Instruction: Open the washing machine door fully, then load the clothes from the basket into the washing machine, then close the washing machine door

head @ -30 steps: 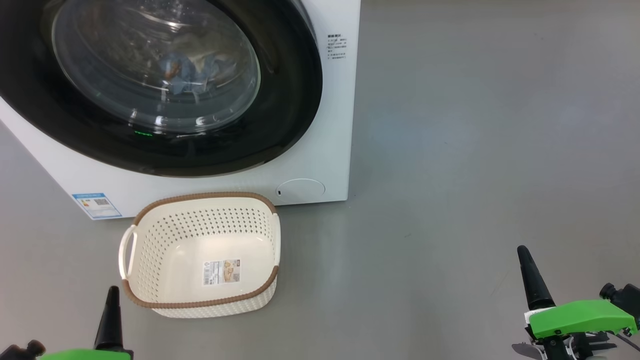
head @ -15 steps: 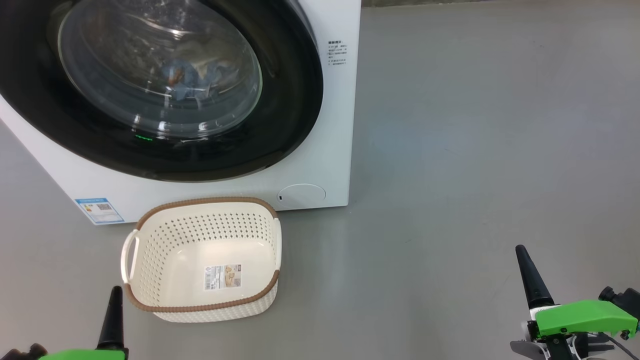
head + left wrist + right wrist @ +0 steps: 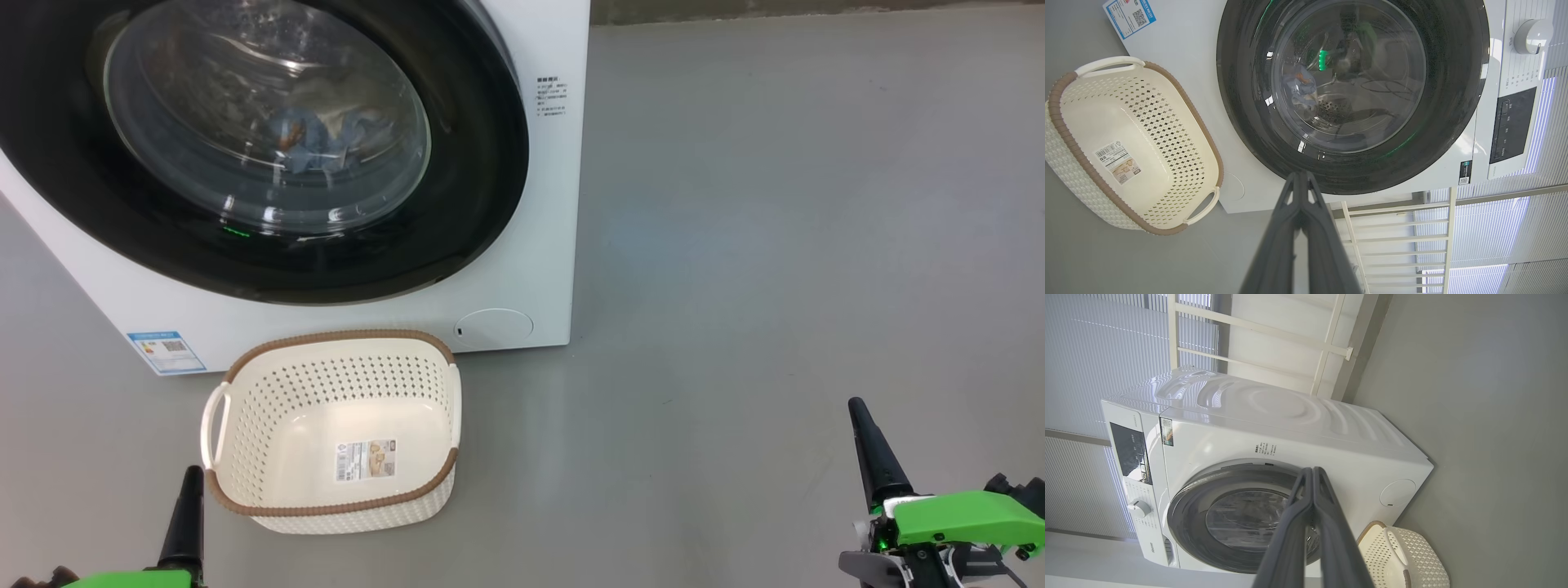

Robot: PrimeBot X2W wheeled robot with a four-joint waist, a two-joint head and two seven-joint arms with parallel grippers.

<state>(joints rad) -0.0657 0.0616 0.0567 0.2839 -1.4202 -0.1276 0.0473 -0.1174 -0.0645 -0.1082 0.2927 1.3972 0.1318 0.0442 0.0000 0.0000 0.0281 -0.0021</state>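
The washing machine (image 3: pixel 543 245) stands at the upper left, and its door (image 3: pixel 465 212) lies flat against the front, black rim around the glass. Through the glass the clothes (image 3: pixel 326 135) show as blue fabric with orange print inside the drum. The basket (image 3: pixel 326 336) sits on the floor just in front of the washer, with just its paper label on the bottom. My left gripper (image 3: pixel 194 471) is shut and holds nothing, low at the basket's near left corner. My right gripper (image 3: pixel 856 404) is also shut and holds nothing, far to the right over bare floor. The left wrist view looks past the left gripper (image 3: pixel 1300 175) at the door (image 3: pixel 1241 94).
A blue sticker (image 3: pixel 166 351) and a round cap (image 3: pixel 494 325) mark the washer's lower front. The control panel with its knob (image 3: pixel 1533 34) is at the washer's top. A white railing (image 3: pixel 1396 237) stands behind. Grey floor (image 3: pixel 775 245) stretches to the right.
The whole head picture has slid down a little, so the camera has moved. Door, clothes and basket keep their places relative to each other. Both grippers stay low and shut.
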